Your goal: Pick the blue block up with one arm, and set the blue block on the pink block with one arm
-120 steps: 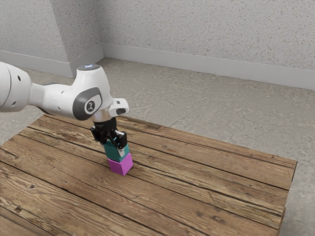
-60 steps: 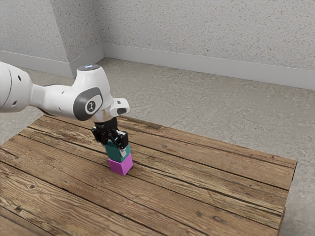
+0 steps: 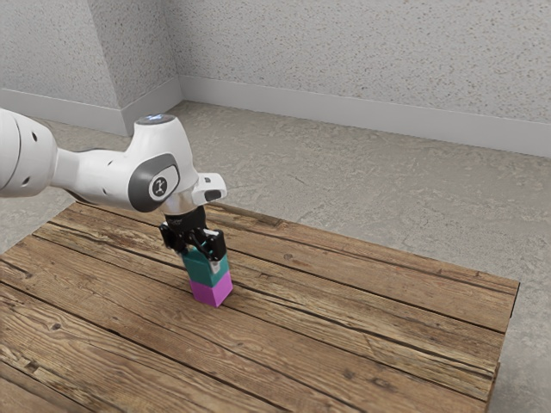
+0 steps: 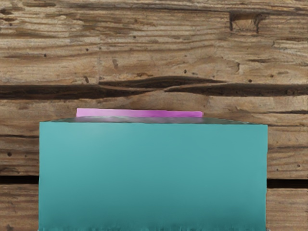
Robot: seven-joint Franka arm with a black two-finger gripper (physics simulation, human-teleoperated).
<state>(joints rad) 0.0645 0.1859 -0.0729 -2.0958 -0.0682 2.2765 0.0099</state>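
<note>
Wooden planks, rough and dark-seamed, make up the tabletop (image 3: 362,344) that fills the lower part of the exterior view. A little left of the frame's centre, the blue block (image 3: 209,268), more teal than true blue, sits on top of the pink block (image 3: 212,292). The two make a short stack on the planks. The upper block looks roughly square on the lower one and is not leaning.

My white arm (image 3: 103,176) comes in from the exterior view's left and bends down over the stack. My black end effector (image 3: 200,248) is right at the top of the blue block, overlapping its upper edge. From this angle I cannot tell whether it is clamped on the block or standing free of it.

In the wrist view the blue block (image 4: 153,175) lies directly under my hand as a broad flat teal face. A thin strip of the pink block (image 4: 139,113) peeks out past its far edge. Beyond that strip run the grain and knots of the tabletop (image 4: 154,48).

Behind the tabletop in the exterior view, a grey speckled floor (image 3: 362,163) reaches back to a pale wall (image 3: 344,43).
</note>
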